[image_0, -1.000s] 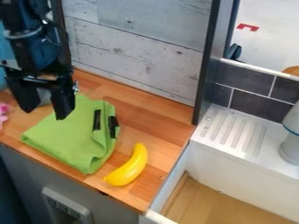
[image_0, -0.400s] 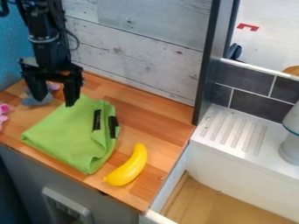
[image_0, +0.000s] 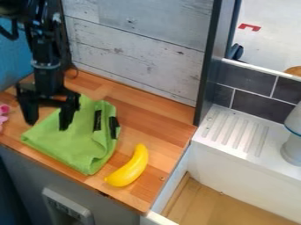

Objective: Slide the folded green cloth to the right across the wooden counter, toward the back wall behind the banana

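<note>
Camera view, left side of the scene. Item: pincer (image_0: 47, 126), black, wide, nothing between its tips, pointing down at the left part of the green cloth (image_0: 76, 145); contact with the fabric cannot be told. Item: green cloth, folded, lying on the wooden bench (image_0: 162, 118), two black tabs (image_0: 106, 125) towards its right side. Item: yellow banana (image_0: 130, 168), just beside the cloth, near right. Item: pink object (image_0: 3, 116), far left edge.

Handling notes, by judgement: soft fabric wants both tips low and astride a raised fold before closing; a shallow pinch may take only the top layer or slip. A level, slow lift suits it, clear of the banana.
</note>
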Robot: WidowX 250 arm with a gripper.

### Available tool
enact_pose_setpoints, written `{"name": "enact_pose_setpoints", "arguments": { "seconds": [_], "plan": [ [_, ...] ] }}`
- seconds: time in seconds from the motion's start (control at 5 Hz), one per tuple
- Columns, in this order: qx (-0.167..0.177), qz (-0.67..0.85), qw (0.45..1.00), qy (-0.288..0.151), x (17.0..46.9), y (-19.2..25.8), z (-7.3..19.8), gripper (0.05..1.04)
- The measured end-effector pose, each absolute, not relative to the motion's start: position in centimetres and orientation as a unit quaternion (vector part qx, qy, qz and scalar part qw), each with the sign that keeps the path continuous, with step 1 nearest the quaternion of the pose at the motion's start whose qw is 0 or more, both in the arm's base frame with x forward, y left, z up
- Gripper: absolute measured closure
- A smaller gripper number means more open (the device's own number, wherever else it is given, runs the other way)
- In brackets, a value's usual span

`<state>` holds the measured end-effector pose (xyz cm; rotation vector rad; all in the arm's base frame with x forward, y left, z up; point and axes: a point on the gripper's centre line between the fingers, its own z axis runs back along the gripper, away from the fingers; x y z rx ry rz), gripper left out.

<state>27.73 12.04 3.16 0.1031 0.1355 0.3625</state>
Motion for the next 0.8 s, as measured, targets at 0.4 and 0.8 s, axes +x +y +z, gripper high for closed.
{"name": "enact_pose_setpoints", "arguments": {
  "seconds": [0.4, 0.8],
  "plan": [
    [0.068, 0.182, 0.977, 0.087, 27.5, 12.5, 0.8, 0.083],
    [0.068, 0.181, 0.98, 0.057, 28.7, 11.4, 0.6, 0.082]
  ]
}}
